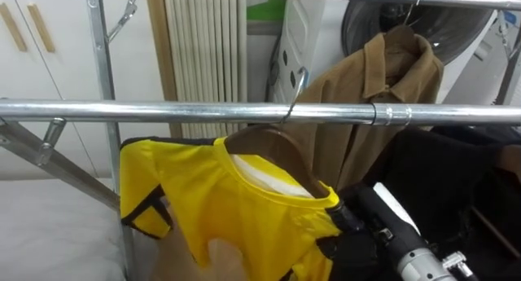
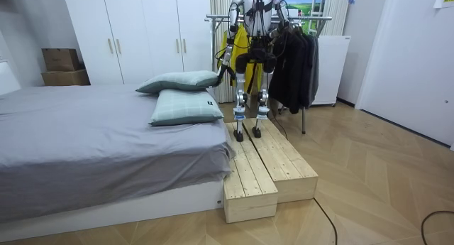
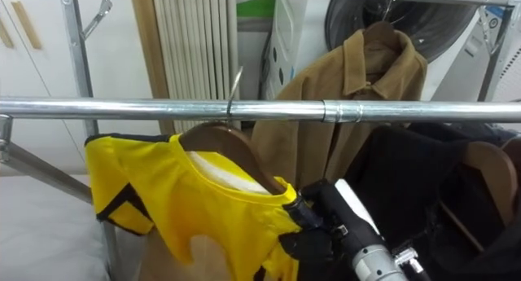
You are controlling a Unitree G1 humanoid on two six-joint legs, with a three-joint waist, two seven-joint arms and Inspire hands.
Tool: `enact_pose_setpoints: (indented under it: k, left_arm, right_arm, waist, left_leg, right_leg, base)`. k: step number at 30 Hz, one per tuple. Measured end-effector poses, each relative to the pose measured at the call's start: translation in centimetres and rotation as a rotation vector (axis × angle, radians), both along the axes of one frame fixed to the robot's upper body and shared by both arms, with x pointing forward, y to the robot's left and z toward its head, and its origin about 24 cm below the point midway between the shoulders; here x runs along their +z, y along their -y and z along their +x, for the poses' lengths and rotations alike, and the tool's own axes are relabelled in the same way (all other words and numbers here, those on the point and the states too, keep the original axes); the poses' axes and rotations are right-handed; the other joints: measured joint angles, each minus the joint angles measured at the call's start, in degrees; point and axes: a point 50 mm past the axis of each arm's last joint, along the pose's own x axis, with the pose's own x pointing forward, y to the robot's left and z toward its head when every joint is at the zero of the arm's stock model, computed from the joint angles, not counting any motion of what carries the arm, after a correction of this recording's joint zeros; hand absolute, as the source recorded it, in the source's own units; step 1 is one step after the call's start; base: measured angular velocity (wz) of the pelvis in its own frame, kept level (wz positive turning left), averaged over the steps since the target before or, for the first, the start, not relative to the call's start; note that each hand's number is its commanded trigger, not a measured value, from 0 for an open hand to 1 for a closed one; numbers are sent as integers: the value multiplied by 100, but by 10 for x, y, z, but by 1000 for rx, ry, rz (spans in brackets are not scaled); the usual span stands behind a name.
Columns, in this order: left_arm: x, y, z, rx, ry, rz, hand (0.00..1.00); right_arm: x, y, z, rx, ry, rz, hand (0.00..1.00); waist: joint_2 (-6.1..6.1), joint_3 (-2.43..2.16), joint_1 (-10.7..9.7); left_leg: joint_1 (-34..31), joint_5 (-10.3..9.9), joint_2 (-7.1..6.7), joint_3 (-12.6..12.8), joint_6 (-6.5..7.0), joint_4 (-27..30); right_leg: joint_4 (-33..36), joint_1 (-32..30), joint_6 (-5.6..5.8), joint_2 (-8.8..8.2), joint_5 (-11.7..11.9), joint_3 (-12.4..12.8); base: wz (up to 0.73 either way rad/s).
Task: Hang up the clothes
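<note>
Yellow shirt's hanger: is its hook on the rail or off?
Not resting on it: the hook arches above the rail, hanger tilted, right hand gripping its end.

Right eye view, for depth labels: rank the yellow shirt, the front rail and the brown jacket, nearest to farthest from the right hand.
1. yellow shirt, held by the right hand.
2. front rail, just above.
3. brown jacket, hanging farther back.

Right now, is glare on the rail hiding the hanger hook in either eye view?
No. Left eye view: bright streaks run along the rail, yet the hook stands out. Right eye view: likewise, but the right hand merges with dark clothes. Room view: even light, no glare.
</note>
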Motion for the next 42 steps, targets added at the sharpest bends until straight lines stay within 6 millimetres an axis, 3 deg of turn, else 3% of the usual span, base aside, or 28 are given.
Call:
enact_pose_setpoints:
  k: [9, 18, 25, 37, 42]
  left_arm:
    - [1, -1, 0, 14, 2, -2, 0]
    - [1, 0, 0, 12, -1, -7, 0]
    - [1, 0, 1, 14, 4, -7, 0]
    - [1, 0, 2, 11, -12, -29, 0]
    - [1, -2, 2, 5, -17, -41, 0]
  right_arm:
    - [-12, 5, 8, 32, -123, 97, 100]
    - [-60, 24, -3, -77, -372, 186, 100]
    - [-67, 31, 3, -126, -417, 250, 100]
    - [-84, 41, 6, -175, -527, 284, 100]
    - [-87, 45, 6, -190, -552, 287, 100]
  waist:
    - [-40, -26, 11]
    - [-47, -27, 126]
    - [-59, -40, 125]
    - [-53, -21, 119]
    - [-76, -44, 118]
  left_leg:
    - [17, 0, 3, -13, 0, 1]
    - [36, 0, -3, -48, 0, 7]
    - [9, 0, -3, -142, 0, 14]
    - [177, 0, -15, -322, 0, 4]
    - [195, 0, -19, -388, 0, 10]
  right_leg:
    - [-1, 28, -3, -10, 3, -44]
    - [-9, 51, -3, -21, 3, -70]
    - [-67, 82, -7, -29, 6, -157]
    - [-246, 383, -5, -64, 5, -366]
    - [-260, 419, -6, -72, 5, -427]
  base:
    - [1]
    - [1]
    - [7]
    - [10]
    - [6]
